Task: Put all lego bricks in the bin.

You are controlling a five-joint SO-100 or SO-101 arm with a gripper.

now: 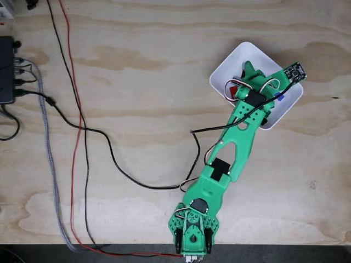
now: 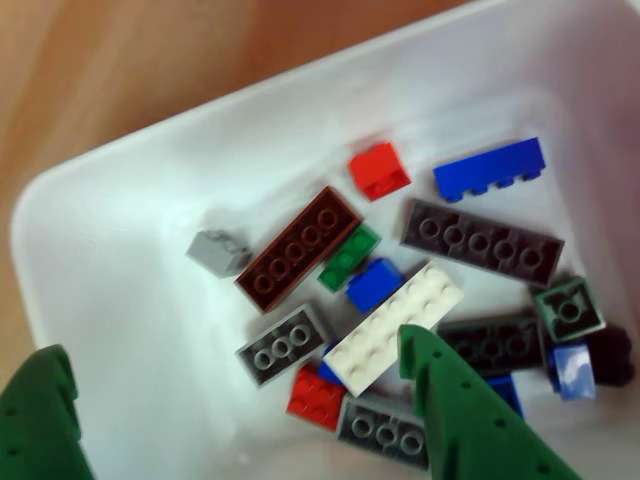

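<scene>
Pale plywood table [image 1: 137, 82], seen from above in the fixed view. Green arm [image 1: 230, 148] stretched from the near edge to the white bin [image 1: 233, 63] at upper right. Inside the bin [image 2: 110, 270], in the other view, a loose pile of lego bricks [image 2: 400, 290]: long grey plate [image 2: 482, 240], brown brick [image 2: 298, 248], white brick [image 2: 393, 314], blue brick [image 2: 489, 168], small red brick [image 2: 378, 169]. Gripper [image 2: 240, 390] just above them, fingers [image 2: 465, 420] spread wide, apparently holding nothing, though slightly blurred.

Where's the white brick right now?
In the other view, the white brick lies in the bin, low centre, between the small blue brick and a green gripper finger.
</scene>
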